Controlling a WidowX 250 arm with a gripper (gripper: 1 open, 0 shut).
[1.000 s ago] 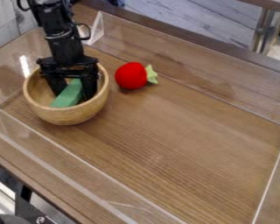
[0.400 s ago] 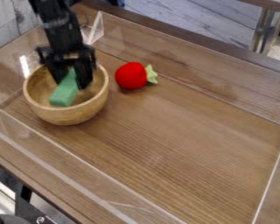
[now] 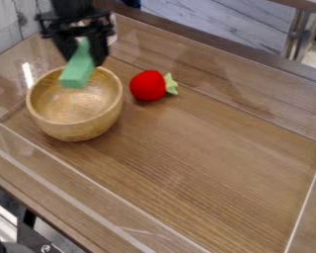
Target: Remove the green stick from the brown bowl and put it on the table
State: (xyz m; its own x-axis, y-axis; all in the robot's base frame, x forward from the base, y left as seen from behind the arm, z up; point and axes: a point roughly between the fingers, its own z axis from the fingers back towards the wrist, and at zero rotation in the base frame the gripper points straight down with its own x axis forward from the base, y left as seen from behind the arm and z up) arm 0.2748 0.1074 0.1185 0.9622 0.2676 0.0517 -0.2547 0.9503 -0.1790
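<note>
— Where the clear wall runs along the near edge, what sits on the surface (image 3: 213,148)?
— Bare wood grain up front. Farther back on the left stands the bowl (image 3: 75,109), upright, nothing visible inside it.
— And the stick (image 3: 79,67)?
— It hangs in the air above the bowl's far rim, tilted, clear of the wood. The fingers (image 3: 82,44) pinch its upper end from both sides, pointing down.
— Anything beside it?
— A red strawberry toy (image 3: 151,85) lies just right of the bowl, apart from it, leaves facing right.
</note>
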